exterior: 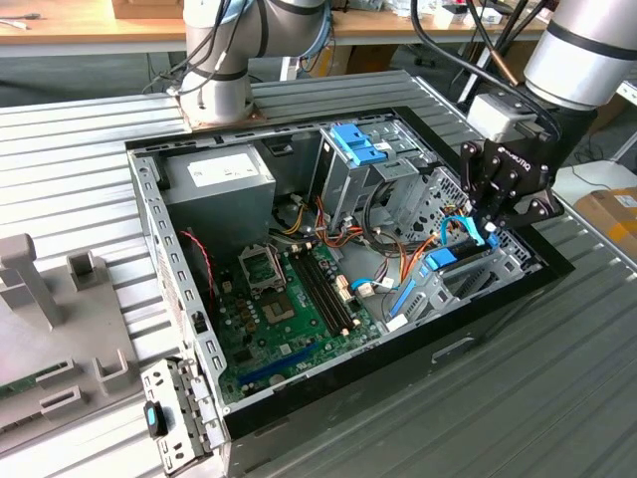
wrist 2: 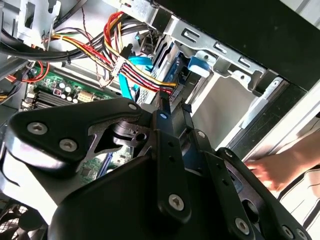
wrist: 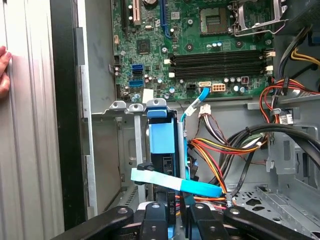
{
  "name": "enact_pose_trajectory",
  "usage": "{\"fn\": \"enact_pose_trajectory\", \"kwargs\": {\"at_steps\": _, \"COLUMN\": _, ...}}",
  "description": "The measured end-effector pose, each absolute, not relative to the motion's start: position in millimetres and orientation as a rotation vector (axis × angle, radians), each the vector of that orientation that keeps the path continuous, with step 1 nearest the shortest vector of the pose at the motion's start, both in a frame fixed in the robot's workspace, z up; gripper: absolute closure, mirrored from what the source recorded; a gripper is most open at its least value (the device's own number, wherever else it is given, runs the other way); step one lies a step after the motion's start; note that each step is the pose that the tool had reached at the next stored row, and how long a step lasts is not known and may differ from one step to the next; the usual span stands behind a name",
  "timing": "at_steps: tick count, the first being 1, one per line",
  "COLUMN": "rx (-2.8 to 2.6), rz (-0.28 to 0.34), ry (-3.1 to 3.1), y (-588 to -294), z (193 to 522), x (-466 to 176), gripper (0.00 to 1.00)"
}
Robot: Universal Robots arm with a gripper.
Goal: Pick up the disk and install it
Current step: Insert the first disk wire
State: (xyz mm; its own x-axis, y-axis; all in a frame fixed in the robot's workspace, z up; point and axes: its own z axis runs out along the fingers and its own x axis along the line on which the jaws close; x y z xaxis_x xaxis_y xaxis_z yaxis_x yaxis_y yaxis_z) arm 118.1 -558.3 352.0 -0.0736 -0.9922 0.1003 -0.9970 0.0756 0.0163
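- To grip the disk (wrist: 162,142) edge-on, the gripper (exterior: 495,231) stands part open above the drive bay (wrist: 122,107), so the rails meet it.
- Beside the case, a person's hand (wrist 2: 280,167) is over the table.

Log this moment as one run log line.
gripper: at drive bay | disk: standing edge-up in bay, between fingers | case: open | hand: over table beside case

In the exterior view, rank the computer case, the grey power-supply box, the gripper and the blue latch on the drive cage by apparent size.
1. Computer case, by far the largest.
2. Power-supply box.
3. Gripper, though it sits higher and nearer the camera, so this place is unsure.
4. Blue latch, smallest.
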Motion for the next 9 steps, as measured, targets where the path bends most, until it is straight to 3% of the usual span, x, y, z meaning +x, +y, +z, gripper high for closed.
{"fn": "enact_pose_trajectory", "kwargs": {"at_steps": 9, "rx": 2.075, "rz": 0.083, "ry": -2.235, "y": -558.2, "z": 344.9, "x": 122.1, "gripper": 0.75}}
